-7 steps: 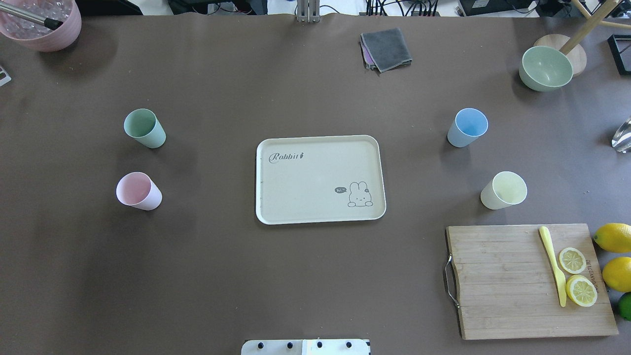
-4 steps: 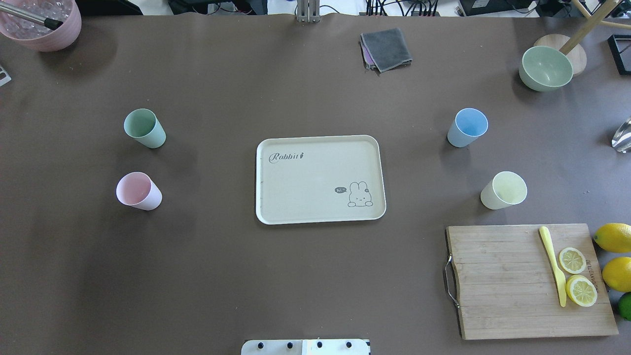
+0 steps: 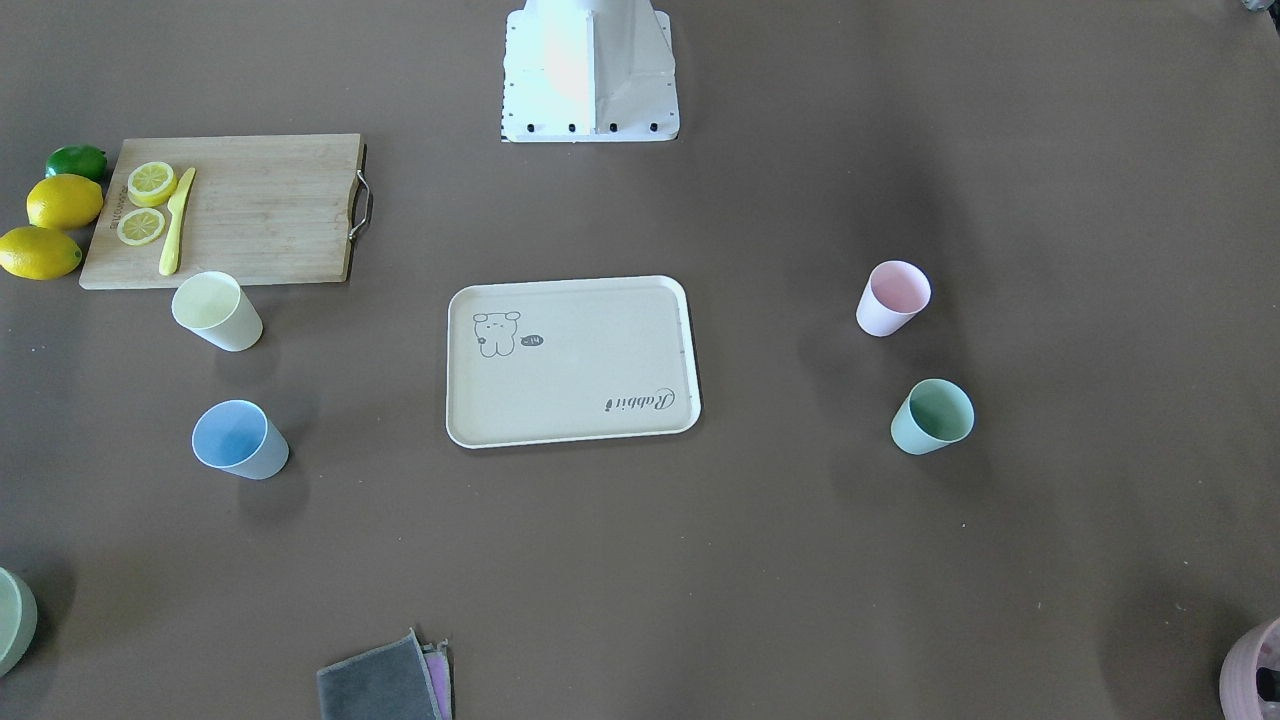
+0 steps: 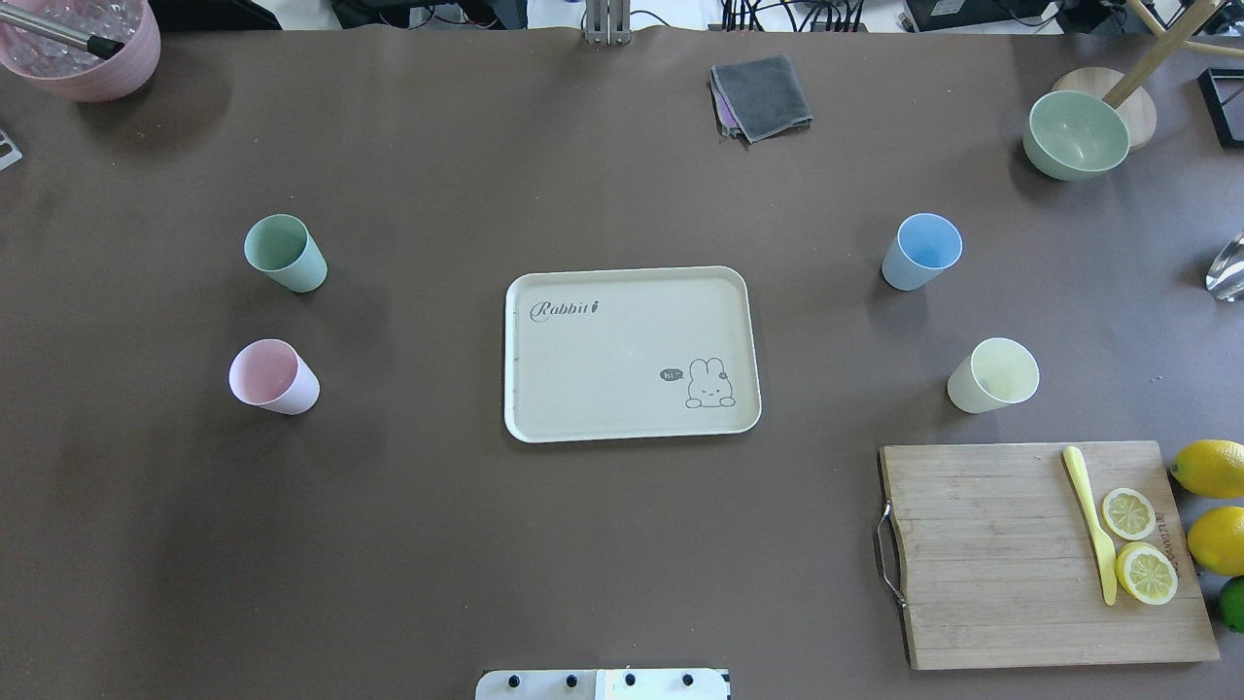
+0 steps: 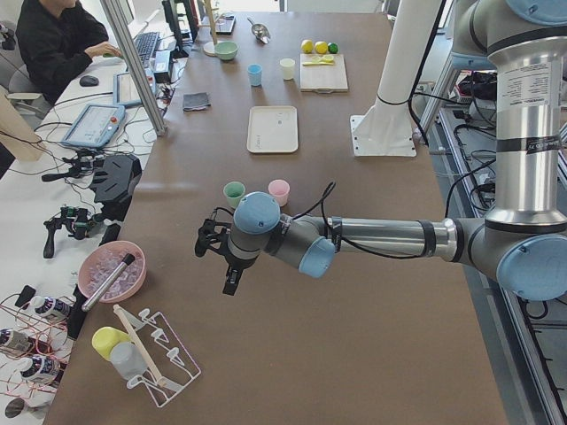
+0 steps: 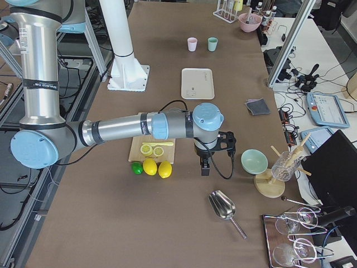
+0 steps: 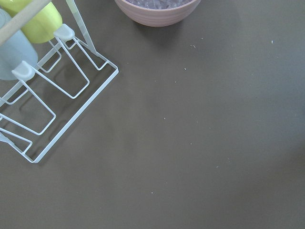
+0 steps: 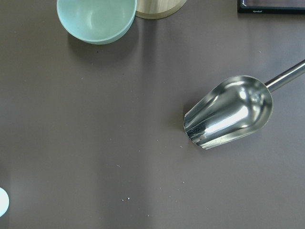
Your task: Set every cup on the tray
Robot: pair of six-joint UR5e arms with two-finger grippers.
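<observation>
A cream rectangular tray with rounded corners (image 4: 622, 389) lies flat at the middle of the brown table (image 4: 437, 544), its long axis running left to right. Its "Rabbit" script is at the far left corner and its small animal drawing at the near right corner.

Four tapered plastic cups stand upright on the table, mouths upward, all well apart from the tray. The mint green cup (image 4: 285, 253) is placed left of the tray on the far side, with the pink cup (image 4: 273, 377) nearer. The blue cup (image 4: 921, 252) is placed right of the tray on the far side, with the pale yellow cup (image 4: 993, 375) nearer, just beyond a wooden cutting board with a metal handle (image 4: 991, 554).

The left gripper (image 5: 229, 282) is held above the left end of the table, near a white wire rack (image 7: 57, 95) and a pink ribbed bowl (image 7: 157, 9). The right gripper (image 6: 204, 167) is held above the right end, near a shiny metal scoop (image 8: 228, 112) and a mint green bowl (image 8: 97, 19). Whether either gripper's fingers are spread or pressed together cannot be told.
</observation>
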